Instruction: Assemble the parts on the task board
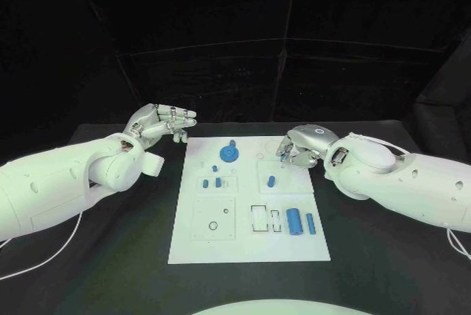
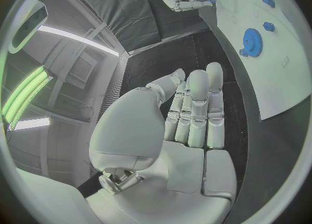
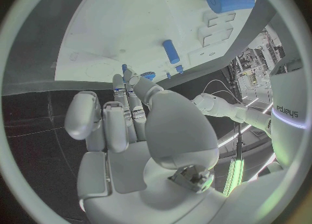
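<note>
Task board (image 1: 197, 247) sits mid counter (image 1: 118, 260), white plate. Parts mostly loose on it: blue gear (image 1: 229, 154) near the far edge, small pegs (image 1: 215, 182) in the middle-left, short pin (image 1: 271, 181) centre-right, big cylinder (image 1: 293, 221) and slim rod (image 1: 311, 224) side by side near the right edge. Recesses beside the cylinder look unfilled, so assembly reads as barely begun; most left to do.

Right robot hand (image 1: 299, 148) hovers at the board's far right corner, fingers curled in, tips together; possibly a small blue piece pinched, can't tell. Left robot hand (image 1: 162, 124) is off the board's far left corner, raised, fingers loosely bent, holding nothing.

Open counter both sides of the board; near half of the board unobstructed.
</note>
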`<state>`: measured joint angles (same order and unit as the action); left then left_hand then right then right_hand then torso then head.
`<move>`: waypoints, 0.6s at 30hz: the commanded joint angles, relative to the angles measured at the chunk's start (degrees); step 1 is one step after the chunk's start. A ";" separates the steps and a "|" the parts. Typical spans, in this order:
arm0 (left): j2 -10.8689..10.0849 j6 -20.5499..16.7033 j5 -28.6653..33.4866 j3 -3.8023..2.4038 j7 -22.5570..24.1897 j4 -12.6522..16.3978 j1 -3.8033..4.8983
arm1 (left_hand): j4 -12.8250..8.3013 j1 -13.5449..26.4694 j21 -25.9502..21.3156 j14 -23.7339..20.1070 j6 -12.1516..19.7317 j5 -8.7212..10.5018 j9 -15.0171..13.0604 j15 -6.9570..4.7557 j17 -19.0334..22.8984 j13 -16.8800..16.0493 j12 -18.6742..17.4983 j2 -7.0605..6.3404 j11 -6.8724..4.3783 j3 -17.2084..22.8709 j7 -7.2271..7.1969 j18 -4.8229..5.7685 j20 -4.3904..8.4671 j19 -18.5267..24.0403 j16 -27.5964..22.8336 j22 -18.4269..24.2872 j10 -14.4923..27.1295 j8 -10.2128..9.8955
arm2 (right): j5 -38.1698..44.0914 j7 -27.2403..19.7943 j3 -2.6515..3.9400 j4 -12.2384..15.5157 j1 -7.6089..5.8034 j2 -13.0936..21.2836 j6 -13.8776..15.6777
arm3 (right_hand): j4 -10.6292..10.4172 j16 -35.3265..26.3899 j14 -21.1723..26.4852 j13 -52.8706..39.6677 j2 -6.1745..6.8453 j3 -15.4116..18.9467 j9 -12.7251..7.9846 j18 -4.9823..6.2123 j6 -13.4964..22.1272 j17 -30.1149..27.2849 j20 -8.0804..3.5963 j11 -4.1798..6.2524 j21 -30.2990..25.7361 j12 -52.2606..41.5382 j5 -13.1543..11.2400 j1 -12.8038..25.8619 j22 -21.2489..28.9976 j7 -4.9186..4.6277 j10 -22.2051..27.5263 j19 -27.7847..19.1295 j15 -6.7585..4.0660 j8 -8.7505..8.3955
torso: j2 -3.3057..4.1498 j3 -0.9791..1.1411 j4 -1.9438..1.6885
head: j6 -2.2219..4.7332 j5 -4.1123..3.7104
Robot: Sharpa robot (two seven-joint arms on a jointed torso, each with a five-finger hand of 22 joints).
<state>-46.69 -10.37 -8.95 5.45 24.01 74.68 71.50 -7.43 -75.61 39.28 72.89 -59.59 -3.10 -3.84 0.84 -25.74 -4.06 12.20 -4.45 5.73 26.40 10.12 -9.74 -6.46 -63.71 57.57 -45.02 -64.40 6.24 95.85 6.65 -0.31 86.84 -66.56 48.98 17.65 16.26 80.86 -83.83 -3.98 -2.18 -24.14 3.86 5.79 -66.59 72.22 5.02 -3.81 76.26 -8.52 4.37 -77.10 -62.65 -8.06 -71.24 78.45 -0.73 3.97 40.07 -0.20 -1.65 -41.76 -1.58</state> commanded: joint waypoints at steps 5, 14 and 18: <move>0.24 0.69 0.33 -0.06 0.27 -0.48 0.07 | -0.37 -0.49 -0.42 -0.31 0.25 0.22 0.08 -0.06 0.16 0.10 0.19 0.03 0.25 -0.15 0.29 -0.75 -0.07 0.44 -0.44 0.14 0.47 -0.08 | -2.84 -2.43 0.08 6.41 -0.14 1.54 5.24 | 0.07 0.05 -2.91 -0.07 0.93 -1.47 0.04 -0.51 0.00 -0.05 0.11 -0.06 0.36 0.56 0.62 0.18 -0.25 -0.10 -0.44 0.20 -0.13 -0.17 | 0.04 0.00 0.10 | 0.03 0.45; 0.81 -0.02 0.33 -0.06 0.47 -0.56 0.07 | -0.21 -0.24 -0.51 -0.26 0.37 0.23 0.07 0.02 0.26 0.11 0.23 0.12 0.34 -0.30 0.38 -0.72 -0.13 0.44 -0.53 0.19 0.56 -0.12 | -3.43 -3.53 0.08 11.75 -0.14 0.39 6.10 | 0.05 0.14 -2.94 -0.08 1.16 -1.84 0.03 -0.55 0.05 0.10 0.12 -0.10 0.47 0.62 0.71 0.24 -0.43 -0.15 -0.42 0.24 -0.10 -0.18 | -0.01 -0.12 -0.28 | 0.10 1.19; 1.02 -0.19 0.33 -0.06 0.47 -0.40 0.07 | -0.19 -0.21 -0.51 -0.26 0.38 0.23 0.07 0.03 0.27 0.11 0.24 0.12 0.34 -0.32 0.38 -0.72 -0.13 0.43 -0.54 0.20 0.57 -0.11 | -2.62 -3.65 0.05 11.73 -0.12 -1.45 5.78 | 0.03 0.15 -2.94 -0.08 1.19 -1.88 0.04 -0.56 0.05 0.12 0.12 -0.11 0.50 0.63 0.70 0.27 -0.48 -0.16 -0.42 0.26 -0.10 -0.18 | -0.03 -0.20 -0.17 | -0.28 2.18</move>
<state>-45.83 -10.41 -8.92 5.45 23.98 74.12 71.50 -7.59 -75.61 39.07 72.89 -59.37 -3.10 -3.85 0.84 -25.55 -4.02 12.20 -4.45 5.94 26.25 10.33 -9.73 -6.46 -63.71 57.36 -44.90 -64.19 6.24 93.10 4.08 -0.27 98.56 -66.59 48.03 22.15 16.18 80.86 -83.83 -4.01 -1.57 -25.66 3.80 5.79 -66.52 72.29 5.03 -3.92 76.53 -8.10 4.82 -76.95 -63.08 -7.99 -71.13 78.45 -0.73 3.93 40.07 -0.33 -1.83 -41.82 0.15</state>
